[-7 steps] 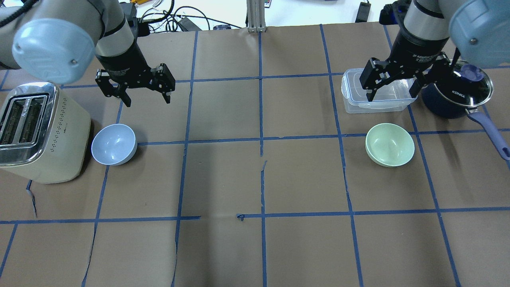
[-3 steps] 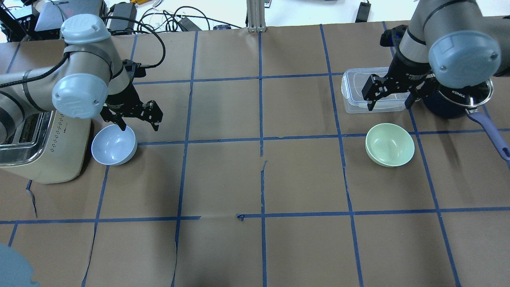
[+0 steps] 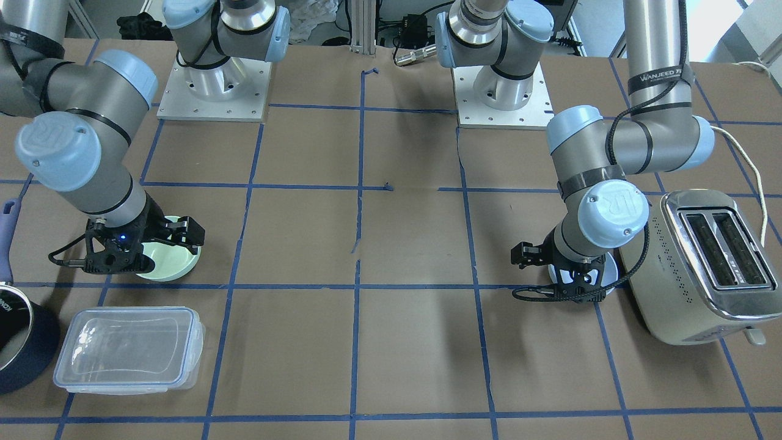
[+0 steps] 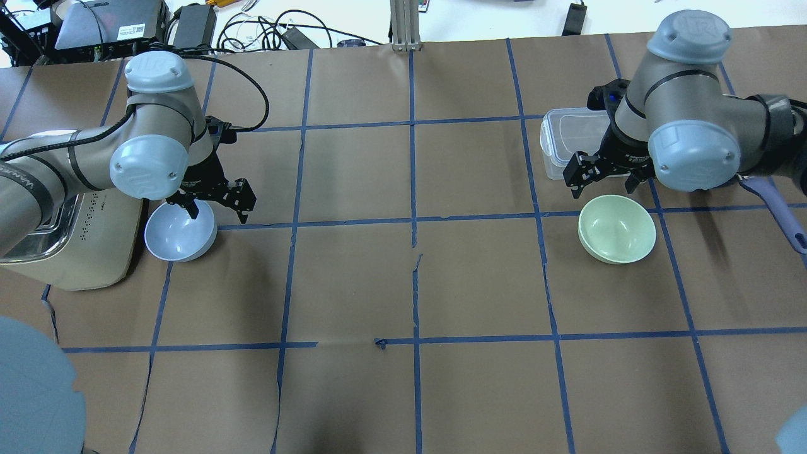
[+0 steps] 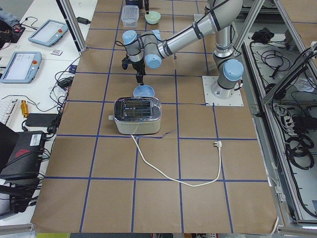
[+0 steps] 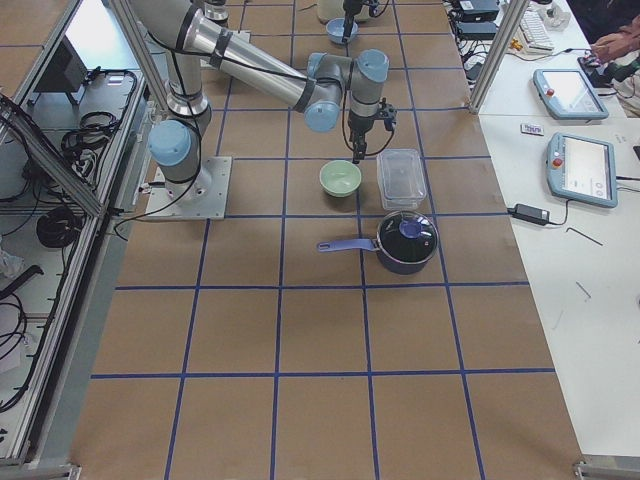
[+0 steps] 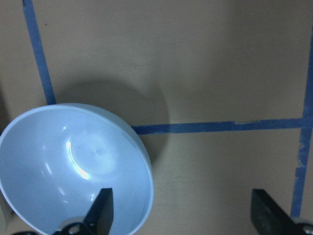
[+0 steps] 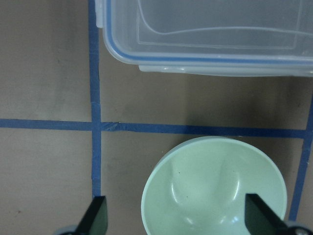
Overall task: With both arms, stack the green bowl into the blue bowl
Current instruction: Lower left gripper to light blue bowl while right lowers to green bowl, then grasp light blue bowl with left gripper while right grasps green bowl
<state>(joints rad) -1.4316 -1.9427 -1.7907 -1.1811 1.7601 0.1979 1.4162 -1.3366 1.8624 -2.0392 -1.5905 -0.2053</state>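
a brown paper-covered table with a blue tape grid carries everything. the left arm bends low over its left side and the right arm over its right side. a cream toaster sits at the left end. at the right end there is a dark saucepan with a glass lid, and a clear lidded container just beside it. the blue bowl stands upright on the table just beside the toaster. the green bowl stands upright well apart from it on the right side, near the container and with a strip of bare table between them. the left gripper is still above the blue bowl, spread wide. one of its fingers is over the inside of the bowl and the other is outside the rim, over the paper. neither touches the bowl. the right gripper is also spread wide, holding nothing, over the green bowl's far edge on the container side.
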